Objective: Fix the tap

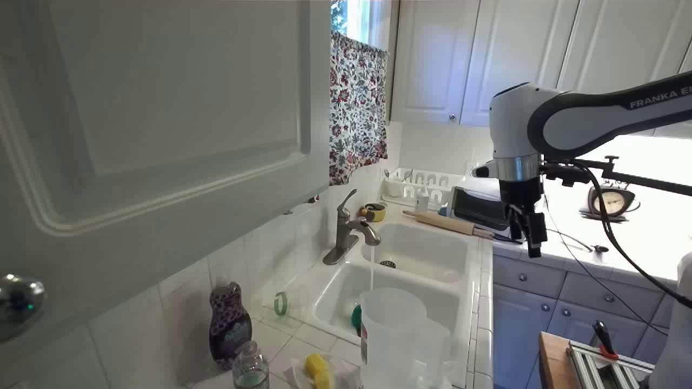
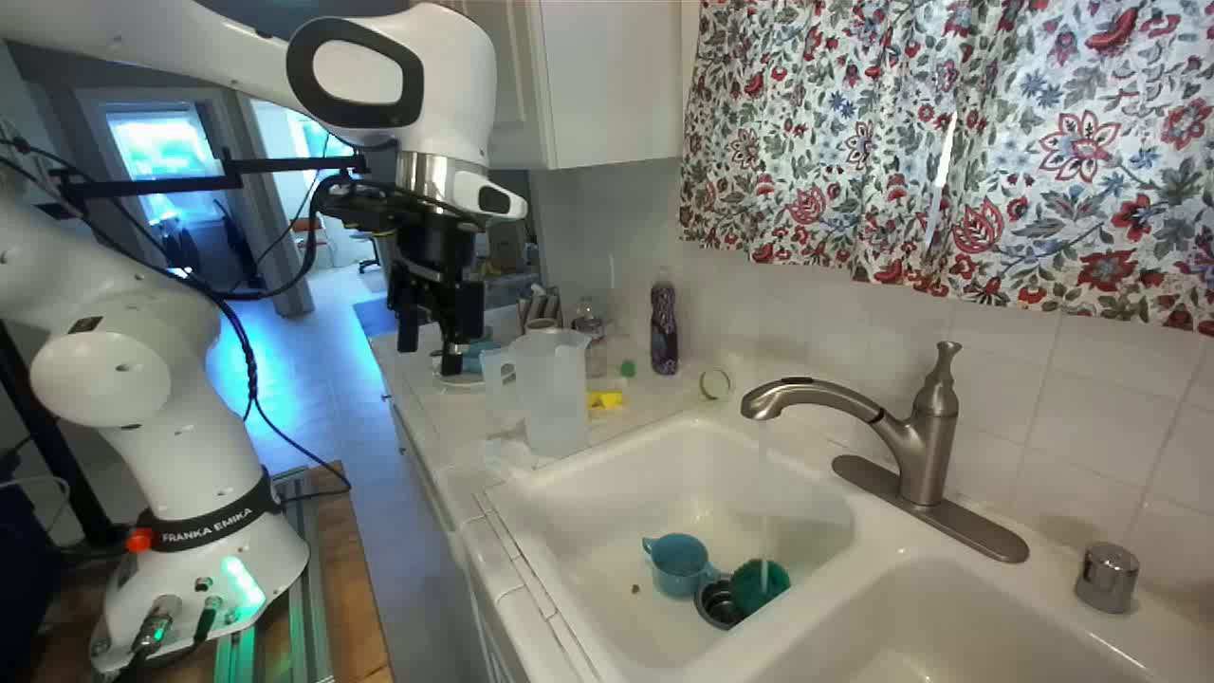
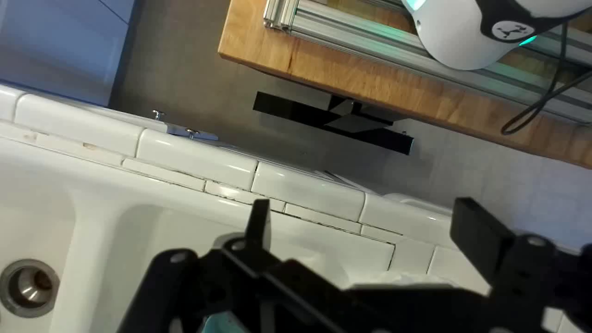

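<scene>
Exterior view, tap (image 2: 922, 453) running, FRANKA EMIKA base (image 2: 216, 562)

Glaring window (image 2: 156, 142), blue sheen on floor (image 2: 322, 375), dim cabinet door (image 1: 178, 97), slightly blurred claw (image 3: 363, 203)

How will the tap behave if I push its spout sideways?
The tap will probably swivel rather than tip: its long base plate lies flat on the sink. The smooth metal spout may feel slippery, and its dark seam suggests it might pull loose.
</scene>
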Robot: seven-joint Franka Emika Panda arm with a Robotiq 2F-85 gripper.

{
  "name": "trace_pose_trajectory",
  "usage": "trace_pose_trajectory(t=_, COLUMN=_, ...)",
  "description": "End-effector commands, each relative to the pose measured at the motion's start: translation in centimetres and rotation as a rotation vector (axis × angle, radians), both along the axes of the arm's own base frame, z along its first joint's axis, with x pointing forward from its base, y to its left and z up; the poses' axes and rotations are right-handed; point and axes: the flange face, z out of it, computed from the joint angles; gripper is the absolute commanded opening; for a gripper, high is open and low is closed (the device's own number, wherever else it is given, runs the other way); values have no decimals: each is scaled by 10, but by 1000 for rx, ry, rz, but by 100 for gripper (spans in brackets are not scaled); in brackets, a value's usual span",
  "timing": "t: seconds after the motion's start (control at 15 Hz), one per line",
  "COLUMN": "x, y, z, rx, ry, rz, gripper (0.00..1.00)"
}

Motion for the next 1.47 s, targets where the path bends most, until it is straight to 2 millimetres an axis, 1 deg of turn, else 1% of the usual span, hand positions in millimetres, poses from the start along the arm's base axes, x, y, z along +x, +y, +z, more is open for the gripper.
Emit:
trace_pose_trajectory(t=0.0, x=0, y=0, z=1, rx=0, ry=1, rz=0, gripper=100)
trace_pose_trajectory(t=0.33, x=0, y=0, z=1, rx=0, ry=1, rz=0, gripper=100)
trace_pose_trajectory(t=0.4, x=8, y=-4, z=0, rx=-2, ry=-7, rz=-20, gripper=100)
trace_pose_trajectory(t=0.6, x=61, y=-18, z=6, rx=-6, ry=-73, rz=-89, gripper=100)
trace_pose_trajectory(t=0.87, x=140, y=-22, z=18, rx=-53, ry=-155, rz=-118, gripper=100)
trace_pose_trajectory(t=1.0, x=178, y=-28, z=26, rx=-70, ry=-181, rz=-217, gripper=100)
trace_pose_trajectory(t=1.07, x=195, y=-29, z=25, rx=-61, ry=-175, rz=-253, gripper=100)
trace_pose_trajectory(t=1.2, x=233, y=-38, z=29, rx=-50, ry=-240, rz=-357, gripper=100)
trace_pose_trajectory(t=1.33, x=267, y=-50, z=22, rx=-39, ry=-271, rz=-454, gripper=100)
trace_pose_trajectory(t=1.4, x=280, y=-60, z=19, rx=-36, ry=-287, rz=-505, gripper=100)
